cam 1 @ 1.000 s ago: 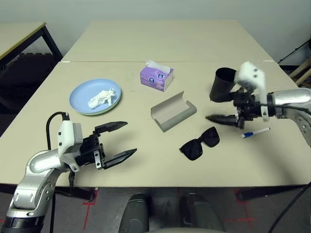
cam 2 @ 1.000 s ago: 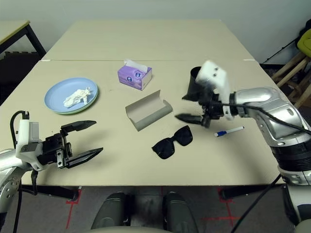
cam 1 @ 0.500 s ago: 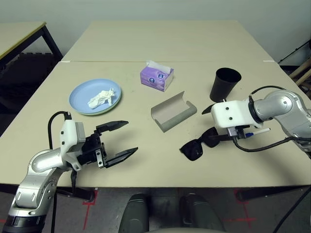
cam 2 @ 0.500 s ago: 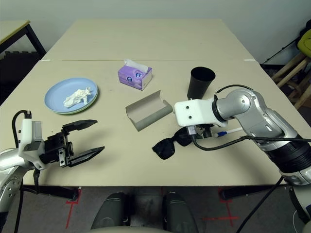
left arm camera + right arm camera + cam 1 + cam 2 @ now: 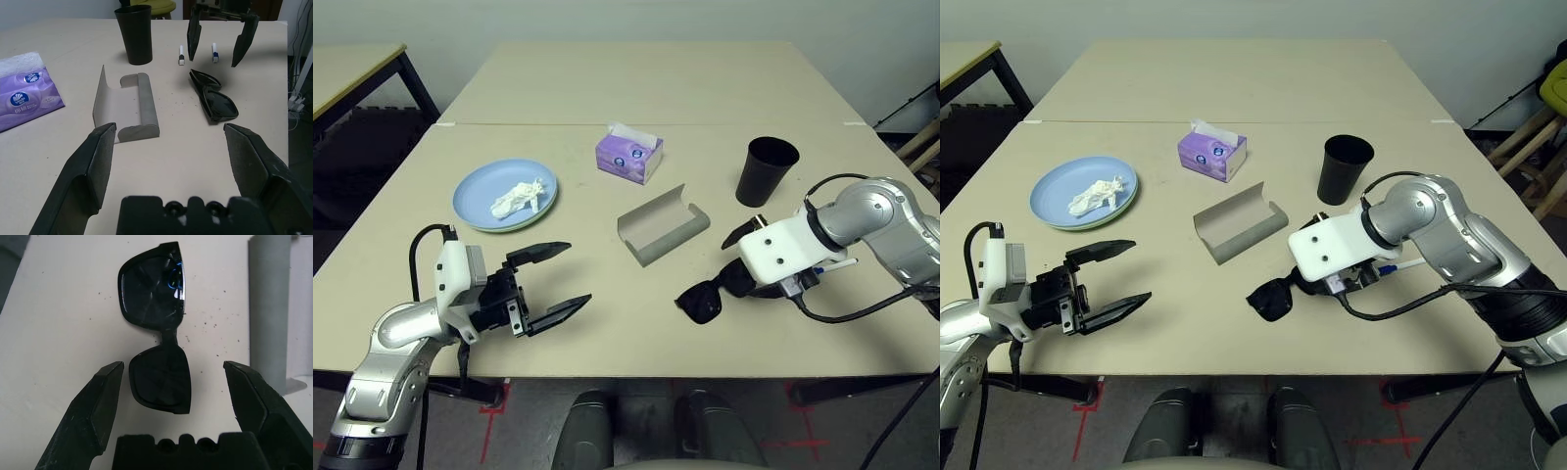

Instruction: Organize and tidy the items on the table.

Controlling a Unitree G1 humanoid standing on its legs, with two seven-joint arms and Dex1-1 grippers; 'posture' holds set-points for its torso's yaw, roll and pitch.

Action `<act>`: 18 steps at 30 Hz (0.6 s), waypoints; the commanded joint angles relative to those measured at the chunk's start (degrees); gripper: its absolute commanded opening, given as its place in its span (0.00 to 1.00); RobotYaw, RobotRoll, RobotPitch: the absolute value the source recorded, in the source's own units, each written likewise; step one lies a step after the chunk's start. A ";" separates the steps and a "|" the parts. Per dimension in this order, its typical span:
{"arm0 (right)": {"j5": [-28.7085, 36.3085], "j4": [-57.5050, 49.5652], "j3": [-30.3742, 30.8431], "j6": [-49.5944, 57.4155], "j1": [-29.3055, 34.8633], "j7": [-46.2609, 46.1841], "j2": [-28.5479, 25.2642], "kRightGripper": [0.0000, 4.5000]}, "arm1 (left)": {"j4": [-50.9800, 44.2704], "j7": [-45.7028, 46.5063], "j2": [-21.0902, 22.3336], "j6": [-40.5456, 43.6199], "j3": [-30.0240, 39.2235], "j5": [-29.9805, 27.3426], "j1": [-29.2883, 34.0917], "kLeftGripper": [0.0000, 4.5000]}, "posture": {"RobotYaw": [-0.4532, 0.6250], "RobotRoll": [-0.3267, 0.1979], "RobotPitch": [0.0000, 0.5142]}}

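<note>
black sunglasses [image 5: 157,338] lie folded, long axis between the right tool [image 5: 171,396] fingers.

black sunglasses [image 5: 705,299] half hidden beneath right hand [image 5: 223,45] — purple tissue box [image 5: 22,95] in full view

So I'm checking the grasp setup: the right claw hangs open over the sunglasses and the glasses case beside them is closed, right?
Not quite. The right claw does hang open over the sunglasses, but the glasses case lies open, as the left eye view shows.
</note>
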 commanded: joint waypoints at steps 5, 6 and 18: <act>-3.69 2.28 2.89 -0.35 -1.67 1.75 2.99 1.00 | -1.79 0.67 -0.30 0.29 -0.84 0.23 0.78 0.99 | 0.60 0.62 0.06; -4.08 2.37 3.10 -0.37 -1.74 1.83 3.35 1.00 | -1.83 0.72 -0.32 0.30 -0.86 0.23 0.74 0.99 | 0.60 0.62 0.06; -10.21 3.63 5.91 -3.52 -1.93 1.81 6.04 1.00 | -1.84 1.04 -0.44 0.57 -1.17 0.36 0.18 0.99 | 0.60 0.62 0.07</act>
